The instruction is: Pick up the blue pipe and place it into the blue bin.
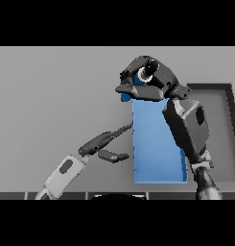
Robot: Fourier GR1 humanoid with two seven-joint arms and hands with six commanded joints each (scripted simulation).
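The blue bin (155,153) lies lengthwise in the middle of the table. My right hand (146,79) hovers over the bin's far end, fingers curled downward. A small bit of the blue pipe (125,98) pokes out under those fingers at the bin's far left corner; its white-ringed upper end shows between the thumb and the palm. My left hand (103,143) comes in from the lower left with straight fingers (123,129) that reach the bin's left wall, the thumb held out below them.
A dark-rimmed grey tray (230,120) sits at the right edge, partly behind my right forearm (188,126). Bare grey table stretches to the left and behind the bin.
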